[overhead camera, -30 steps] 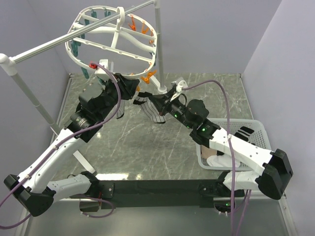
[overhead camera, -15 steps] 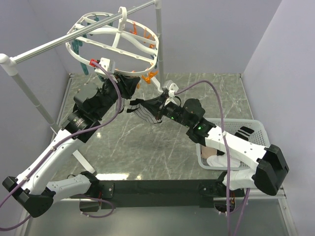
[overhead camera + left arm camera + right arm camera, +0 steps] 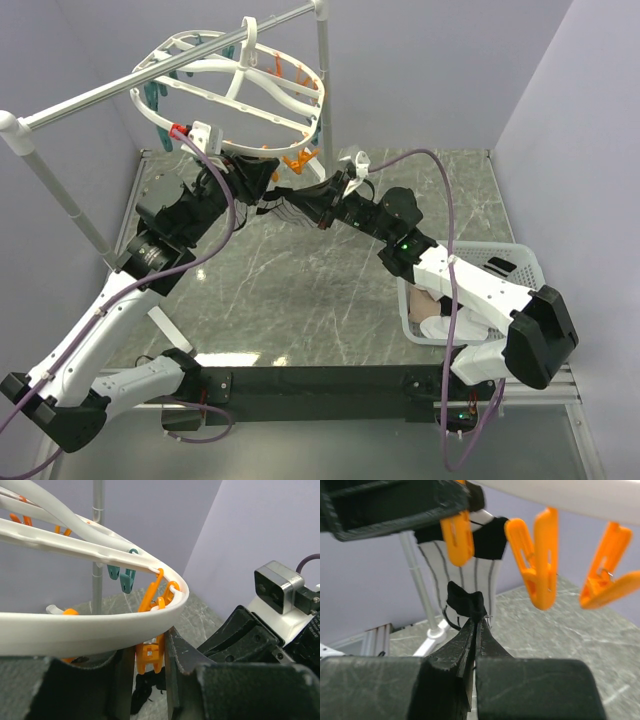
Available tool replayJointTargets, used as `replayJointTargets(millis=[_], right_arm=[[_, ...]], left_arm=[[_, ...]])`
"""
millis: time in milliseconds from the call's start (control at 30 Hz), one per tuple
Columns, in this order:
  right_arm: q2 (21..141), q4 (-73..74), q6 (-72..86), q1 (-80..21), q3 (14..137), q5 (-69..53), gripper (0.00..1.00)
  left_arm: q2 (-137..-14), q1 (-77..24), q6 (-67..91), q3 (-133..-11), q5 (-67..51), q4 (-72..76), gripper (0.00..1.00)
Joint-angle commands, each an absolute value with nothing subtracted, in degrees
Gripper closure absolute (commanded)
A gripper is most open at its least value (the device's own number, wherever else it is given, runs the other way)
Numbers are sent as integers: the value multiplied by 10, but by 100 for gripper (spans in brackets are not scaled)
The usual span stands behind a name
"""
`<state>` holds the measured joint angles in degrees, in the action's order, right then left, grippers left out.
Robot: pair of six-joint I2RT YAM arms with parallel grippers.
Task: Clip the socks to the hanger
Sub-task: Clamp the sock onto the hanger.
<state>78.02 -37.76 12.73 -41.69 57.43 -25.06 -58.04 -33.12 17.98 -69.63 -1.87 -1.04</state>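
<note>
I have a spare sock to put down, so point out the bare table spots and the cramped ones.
Free: the marble table in the middle, bordered by both arms and the basket; also the back right corner beyond the right arm. Crowded: under the hanger rim, where the left tool, pinching an orange clip, meets the right tool holding the striped sock.

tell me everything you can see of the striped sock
The striped sock is soft knit, white with thin black lengthwise stripes and a black band at the top. It hangs under the hanger rim, the band right at an orange clip that the left gripper pinches. The right gripper is shut on a bunched black end of it. Whether the clip bites it cannot be told.
</note>
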Motion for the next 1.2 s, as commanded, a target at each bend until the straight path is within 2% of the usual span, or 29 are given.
replayJointTargets(millis=[0, 300, 1167], right_arm=[[782, -442, 151, -414, 599, -281, 100], [798, -483, 199, -393, 605, -314, 100], [832, -471, 193, -391, 655, -321, 100]], left_arm=[[-572, -323, 187, -693, -33, 23, 74], [-568, -310, 195, -683, -47, 28, 74], [-573, -298, 187, -686, -77, 11, 74]])
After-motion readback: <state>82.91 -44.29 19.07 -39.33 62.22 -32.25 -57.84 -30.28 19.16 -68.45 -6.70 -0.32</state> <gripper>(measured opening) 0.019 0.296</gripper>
